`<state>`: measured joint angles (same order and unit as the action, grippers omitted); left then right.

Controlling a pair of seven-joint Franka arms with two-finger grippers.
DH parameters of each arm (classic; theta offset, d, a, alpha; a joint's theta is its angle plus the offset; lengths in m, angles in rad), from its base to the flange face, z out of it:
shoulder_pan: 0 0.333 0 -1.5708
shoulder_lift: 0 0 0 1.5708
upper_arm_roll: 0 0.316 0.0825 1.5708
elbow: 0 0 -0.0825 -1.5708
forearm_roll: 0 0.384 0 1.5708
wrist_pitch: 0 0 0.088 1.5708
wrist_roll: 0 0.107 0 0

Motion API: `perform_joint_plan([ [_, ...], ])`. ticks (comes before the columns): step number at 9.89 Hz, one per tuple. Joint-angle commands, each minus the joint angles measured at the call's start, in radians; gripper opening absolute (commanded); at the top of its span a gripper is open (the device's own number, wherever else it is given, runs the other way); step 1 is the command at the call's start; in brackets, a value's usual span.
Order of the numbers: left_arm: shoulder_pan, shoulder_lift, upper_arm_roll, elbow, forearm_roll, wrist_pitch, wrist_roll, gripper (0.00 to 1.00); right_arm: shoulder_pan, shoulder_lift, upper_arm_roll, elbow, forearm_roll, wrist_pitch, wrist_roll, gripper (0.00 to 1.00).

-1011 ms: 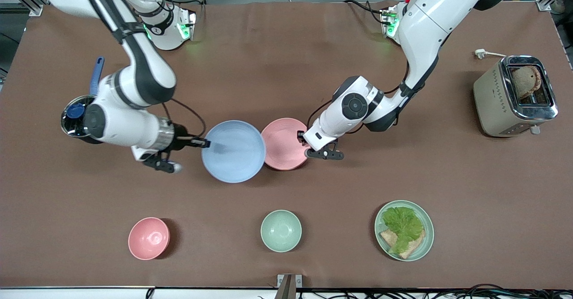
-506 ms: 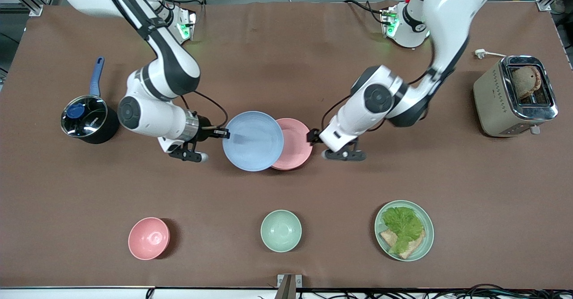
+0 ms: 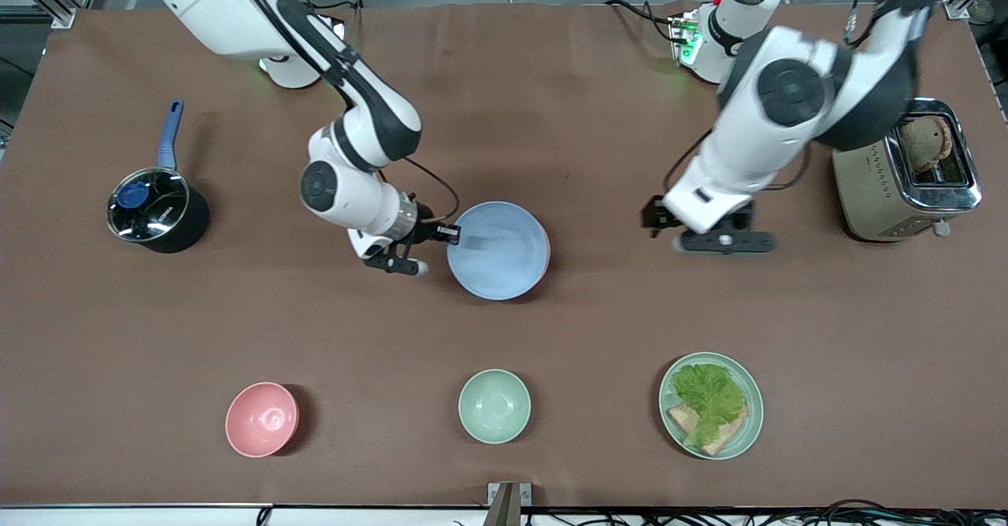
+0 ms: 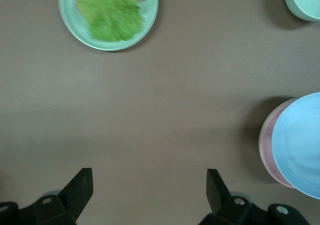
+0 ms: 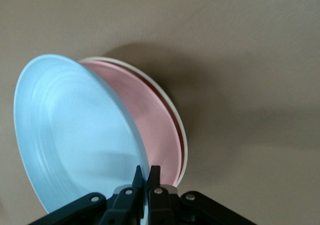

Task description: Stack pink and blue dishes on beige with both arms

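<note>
My right gripper [image 3: 451, 234] [image 5: 147, 177] is shut on the rim of the light blue plate [image 3: 498, 250] [image 5: 70, 130]. I hold that plate tilted over the pale pink plate [image 5: 150, 125], which shows only as a sliver [image 3: 547, 257] in the front view. Under the pink plate lies the beige plate, seen just as a cream rim [image 5: 184, 145]. My left gripper [image 3: 653, 217] [image 4: 148, 185] is open and holds nothing, up over bare table between the stack and the toaster. Its wrist view catches the blue plate [image 4: 300, 145] atop the pink one [image 4: 266, 145].
A toaster [image 3: 906, 172] with bread stands at the left arm's end and a lidded pot [image 3: 153, 211] at the right arm's end. Nearer the front camera sit a pink bowl [image 3: 261, 419], a mint bowl [image 3: 494, 405] and a mint plate with lettuce [image 3: 711, 405].
The right arm carried the blue plate sideways until it covers the pink plate. The left gripper drew back from the pink plate's rim toward the toaster and rose.
</note>
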<state>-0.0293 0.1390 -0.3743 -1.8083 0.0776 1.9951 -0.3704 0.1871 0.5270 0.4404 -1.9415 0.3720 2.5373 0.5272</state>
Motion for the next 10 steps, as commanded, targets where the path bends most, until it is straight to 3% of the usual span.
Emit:
perform_joint_plan([
  [1,-0.004,-0.102,0.087,-0.046,-0.048,-0.057,0.147,1.00,-0.002,-0.010,0.009,-0.008,-0.007,0.005,0.025,0.03],
  [5,-0.003,-0.241,0.230,-0.017,-0.050,-0.215,0.266,1.00,-0.003,-0.010,0.009,-0.045,-0.016,0.011,0.020,0.05],
  [6,-0.001,-0.278,0.257,-0.017,-0.052,-0.225,0.286,1.00,-0.003,-0.010,0.009,-0.045,-0.016,0.009,0.020,0.15],
  [7,-0.003,-0.314,0.285,-0.017,-0.070,-0.255,0.326,1.00,-0.005,-0.009,0.009,-0.044,-0.016,0.008,0.020,0.60],
  [8,-0.004,-0.334,0.314,-0.016,-0.087,-0.266,0.365,1.00,-0.003,-0.010,0.008,-0.043,-0.016,0.006,0.020,1.00],
  [10,-0.004,-0.323,0.321,0.045,-0.088,-0.288,0.389,1.00,-0.011,-0.086,0.001,-0.042,-0.033,-0.014,0.016,1.00],
])
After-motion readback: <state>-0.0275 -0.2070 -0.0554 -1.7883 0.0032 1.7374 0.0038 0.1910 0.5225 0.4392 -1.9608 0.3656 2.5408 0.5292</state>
